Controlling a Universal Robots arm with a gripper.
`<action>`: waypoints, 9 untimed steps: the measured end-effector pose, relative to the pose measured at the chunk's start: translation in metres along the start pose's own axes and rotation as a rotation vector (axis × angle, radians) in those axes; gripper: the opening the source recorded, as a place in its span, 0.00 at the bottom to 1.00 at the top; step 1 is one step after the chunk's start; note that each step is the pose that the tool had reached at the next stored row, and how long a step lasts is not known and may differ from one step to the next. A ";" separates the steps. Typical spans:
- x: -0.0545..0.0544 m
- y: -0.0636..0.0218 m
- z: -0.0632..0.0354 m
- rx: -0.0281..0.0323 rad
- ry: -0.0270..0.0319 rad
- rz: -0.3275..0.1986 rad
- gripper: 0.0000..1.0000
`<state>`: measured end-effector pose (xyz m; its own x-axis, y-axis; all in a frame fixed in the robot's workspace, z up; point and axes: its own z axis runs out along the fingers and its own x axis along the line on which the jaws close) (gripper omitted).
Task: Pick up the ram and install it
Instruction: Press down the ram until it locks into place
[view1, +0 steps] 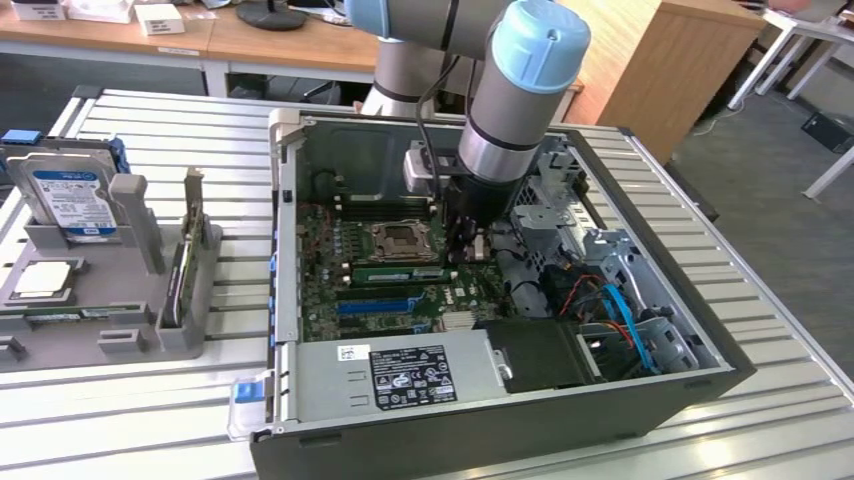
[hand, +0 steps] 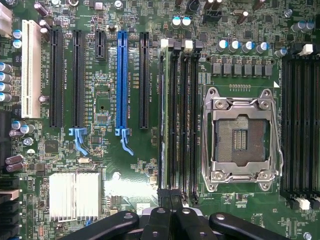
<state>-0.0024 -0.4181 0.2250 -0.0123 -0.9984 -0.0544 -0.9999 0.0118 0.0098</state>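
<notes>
While the black gripper (hand: 172, 220) hangs low inside the open grey computer case (view1: 667, 395), its fingers are squeezed together and hold nothing. The ram (hand: 162, 115), a long thin green stick, sits on edge in a black slot beside the silver square socket (hand: 241, 137) on the green motherboard (hand: 100, 160).

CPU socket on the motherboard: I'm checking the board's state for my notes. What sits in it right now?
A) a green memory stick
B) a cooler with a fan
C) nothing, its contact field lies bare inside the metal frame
C: the CPU socket shows a bare contact field inside its metal retention frame, with no chip, cooler or stick over it.
</notes>
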 end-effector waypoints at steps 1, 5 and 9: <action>0.000 0.0000 0.0000 0.0000 0.0000 0.000 0.11; 0.000 0.0000 0.0004 0.0001 -0.0003 0.000 0.11; 0.000 0.0000 0.0010 -0.0001 0.0000 0.000 0.11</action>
<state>-0.0024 -0.4181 0.2240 -0.0123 -0.9984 -0.0544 -0.9999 0.0118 0.0099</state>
